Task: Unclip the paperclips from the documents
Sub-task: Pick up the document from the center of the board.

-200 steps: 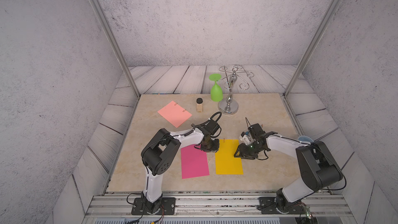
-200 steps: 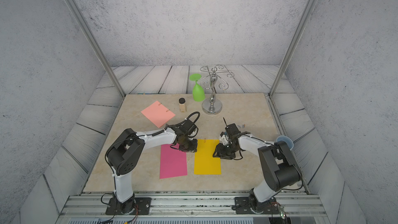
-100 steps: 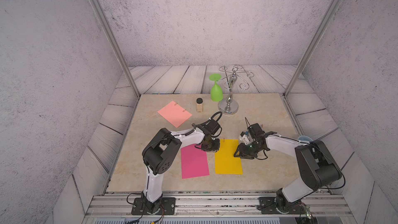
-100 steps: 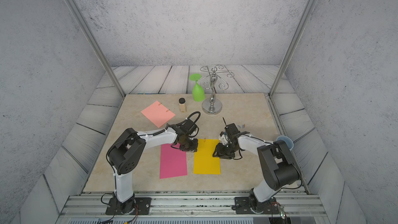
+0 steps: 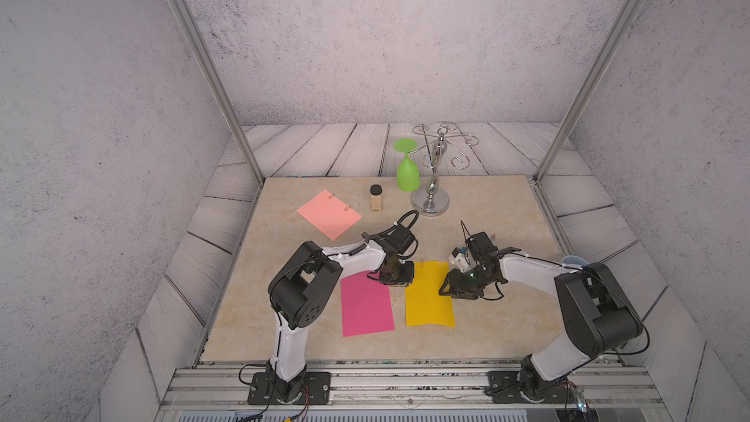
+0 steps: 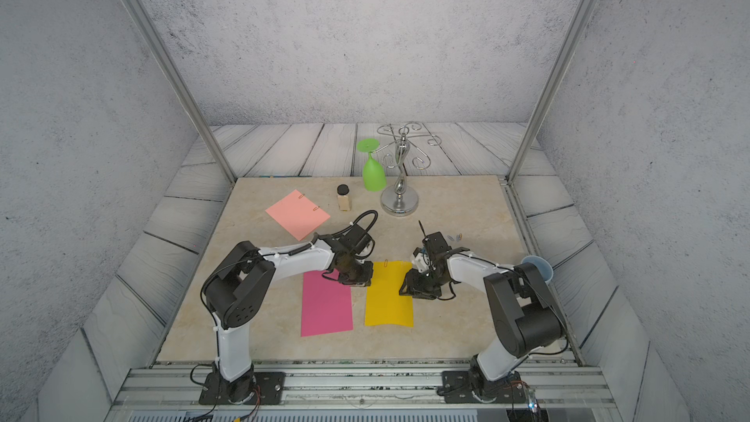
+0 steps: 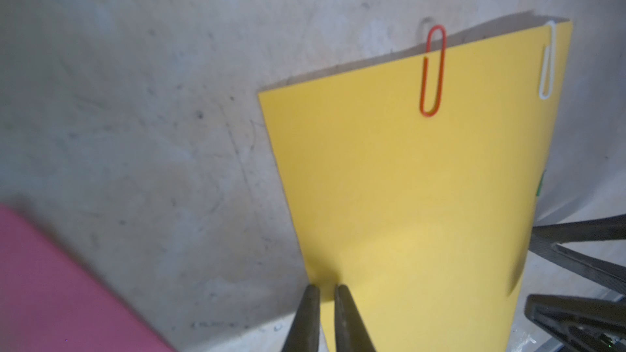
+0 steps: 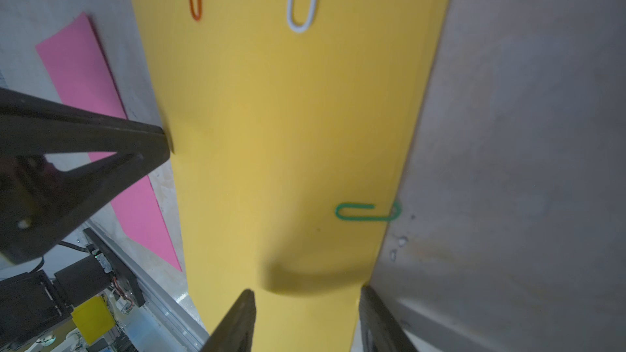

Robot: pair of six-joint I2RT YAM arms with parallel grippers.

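The left end effector, nearly pressed together, steadies the left edge of the yellow document, and the spread right end effector must next pinch the green paperclip.

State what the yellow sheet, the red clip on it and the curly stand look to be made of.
Yellow sheet: matte paper or thin card, apparently; it is flat and thin and bows at one end.
Red clip: bent wire, seemingly with a smooth coloured coating.
Curly stand: polished chrome-like metal, mirror-bright with reflections.
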